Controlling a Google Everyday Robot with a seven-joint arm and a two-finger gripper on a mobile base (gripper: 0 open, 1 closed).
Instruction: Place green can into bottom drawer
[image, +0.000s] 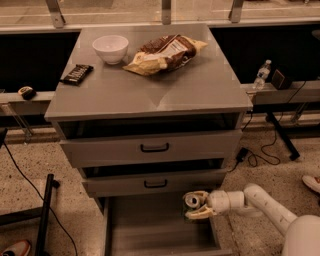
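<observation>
My gripper (196, 205) reaches in from the lower right on a white arm and is shut on the green can (192, 202), which stands upright between the fingers with its silver top facing the camera. The can hangs over the right side of the open bottom drawer (150, 230), a plain grey box pulled out under the cabinet. The can is just below the front of the middle drawer and above the bottom drawer's floor.
The cabinet top (150, 85) carries a white bowl (110, 48), a chip bag (165, 53) and a dark snack bar (76, 73). Two upper drawers with black handles (154, 147) stand slightly open. A water bottle (261, 74) stands on the ledge at right. Cables lie on the floor.
</observation>
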